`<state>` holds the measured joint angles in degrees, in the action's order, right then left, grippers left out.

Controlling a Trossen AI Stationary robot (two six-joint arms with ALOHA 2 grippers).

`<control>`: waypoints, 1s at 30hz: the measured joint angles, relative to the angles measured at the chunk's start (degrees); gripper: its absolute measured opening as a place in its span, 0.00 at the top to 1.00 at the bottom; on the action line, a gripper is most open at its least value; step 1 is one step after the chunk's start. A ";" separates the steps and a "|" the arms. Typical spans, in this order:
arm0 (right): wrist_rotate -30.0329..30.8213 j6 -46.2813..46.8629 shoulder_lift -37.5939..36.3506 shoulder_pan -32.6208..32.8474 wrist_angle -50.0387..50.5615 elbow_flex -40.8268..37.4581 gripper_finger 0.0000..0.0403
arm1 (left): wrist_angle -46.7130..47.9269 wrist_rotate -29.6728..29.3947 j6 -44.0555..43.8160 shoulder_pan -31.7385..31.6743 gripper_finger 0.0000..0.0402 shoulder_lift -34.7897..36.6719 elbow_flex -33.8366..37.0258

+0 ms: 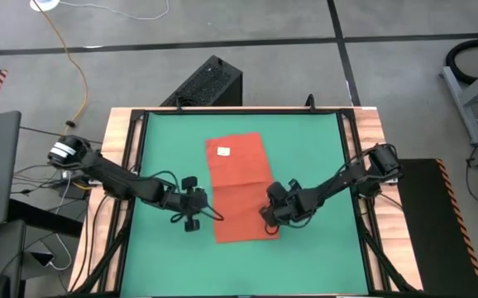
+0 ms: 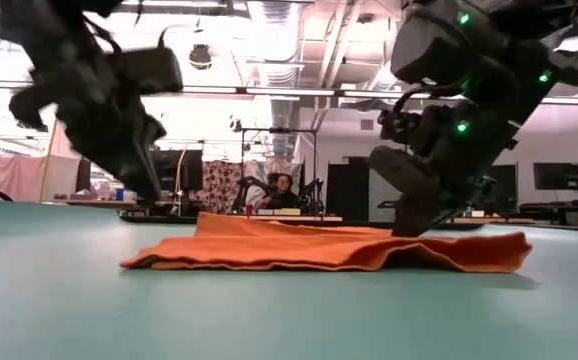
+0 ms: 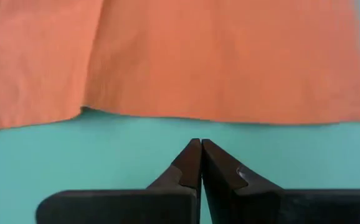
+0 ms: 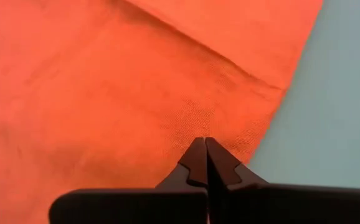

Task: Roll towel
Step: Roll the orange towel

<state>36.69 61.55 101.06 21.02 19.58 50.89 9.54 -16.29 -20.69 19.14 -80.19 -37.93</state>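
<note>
The towel (image 1: 239, 189) lies flat and unrolled mid-mat (image 1: 313, 141), so rolling seems barely begun: the left gripper (image 1: 196, 207), fingers pressed together, moves quickly in the air by its 9 o'clock edge, the right gripper (image 1: 272, 217), likewise closed, presses its 5 o'clock corner, and next both likely must open to pinch the near hem.

Both arms reach inward from opposite sides, bent low at the wrists. The left gripper (image 1: 191, 209) has its fingers pressed together, tips meeting. The right gripper (image 1: 272, 217) is likewise closed, fingertips touching.
</note>
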 joint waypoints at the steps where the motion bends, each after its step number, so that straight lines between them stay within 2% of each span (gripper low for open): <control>1: 1.06 -1.76 -0.73 1.08 0.36 0.72 0.98 | -2.27 -0.07 -0.20 0.43 1.00 0.40 0.02; 6: 2.43 -9.34 -4.66 6.81 -1.51 3.81 0.98 | -16.32 -0.38 2.30 3.83 1.00 -0.86 -0.15; 10: 2.71 -12.17 -5.57 12.57 -2.67 4.11 0.98 | -22.75 -0.31 4.27 5.22 1.00 -5.09 -0.07; 13: 2.25 -9.00 -4.31 15.75 -2.53 4.02 0.98 | -27.40 0.01 4.06 5.31 1.00 -9.97 -0.09; 18: 1.56 -2.46 0.77 17.25 -1.52 3.98 0.98 | -33.55 2.60 1.70 5.31 1.00 -17.68 -0.11; 20: -1.26 0.48 3.20 17.15 -0.12 4.00 0.98 | -34.15 2.64 0.36 5.62 1.00 -19.67 -0.14; 24: -1.72 6.78 5.78 18.12 0.81 4.31 0.98 | -33.60 2.73 -2.62 6.39 1.00 -20.91 -0.16; 30: 0.54 12.26 5.48 20.24 3.10 4.24 0.98 | -33.66 2.91 -2.93 7.23 1.00 -21.02 -0.22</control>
<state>37.23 73.81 106.54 41.27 22.68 55.13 -24.12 -13.39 -23.62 26.37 -101.21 -38.15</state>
